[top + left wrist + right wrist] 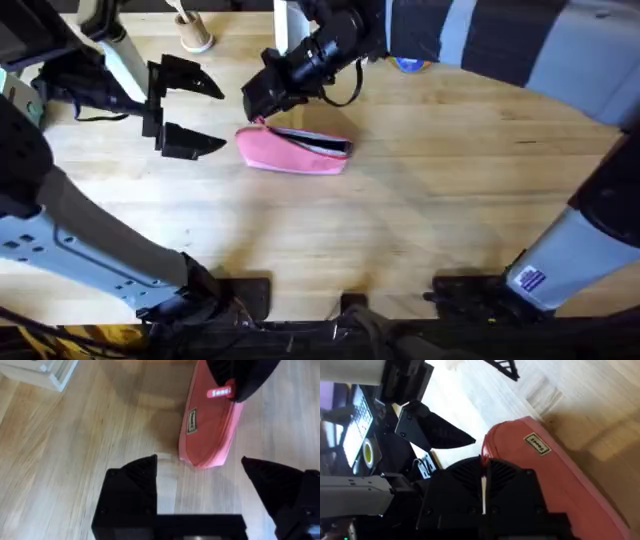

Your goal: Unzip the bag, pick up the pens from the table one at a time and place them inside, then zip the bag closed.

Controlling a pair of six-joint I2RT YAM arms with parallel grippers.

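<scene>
The pink bag [293,150] lies lengthwise on the table [420,210], its zipper gaping open along its far edge. My right gripper [256,110] reaches across from the right to the bag's left end. In the right wrist view it [483,462] is shut on the small pink puller at the end of the bag [565,480]. My left gripper [215,118] stands open just left of the bag, nothing between its fingers. The left wrist view shows the left gripper [199,467] facing the bag's end [210,430] and the puller [220,392]. The pens are out of view.
A small wooden cup [195,35] stands at the back left, and a blue object [410,65] at the back middle. A white slatted rack [45,372] sits near the left arm. Black cables [85,100] lie at the far left. Bare tabletop spreads in front of the bag.
</scene>
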